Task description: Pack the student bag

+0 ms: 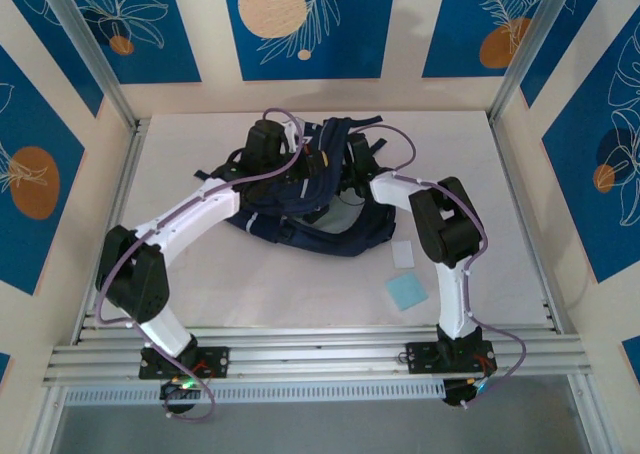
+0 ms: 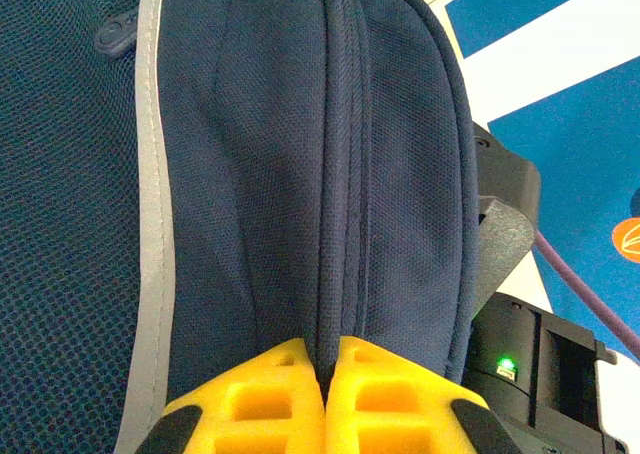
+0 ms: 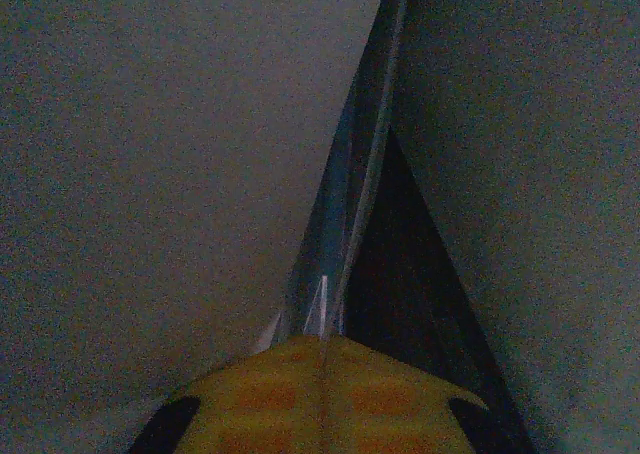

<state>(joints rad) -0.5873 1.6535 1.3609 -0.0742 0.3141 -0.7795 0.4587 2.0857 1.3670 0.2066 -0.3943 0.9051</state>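
Top external: fixed high above and behind the arm bases, facing down and forward over the whole table (image 1: 220, 284); distant, wide view.
Left wrist: mounted on the left arm, looking along the left gripper (image 2: 323, 369); pressed very close to the student bag (image 2: 300, 174).
Right wrist: mounted on the right arm, looking past the right gripper (image 3: 322, 349) into a dim, narrow fabric gap; very close.
Shared: the top and left wrist views both take in the bag's navy fabric and the blue wall panels (image 1: 300, 24).

2 white-black arms (image 1: 190, 214); purple cables (image 2: 585, 289); yellow end effectors (image 2: 323, 359).
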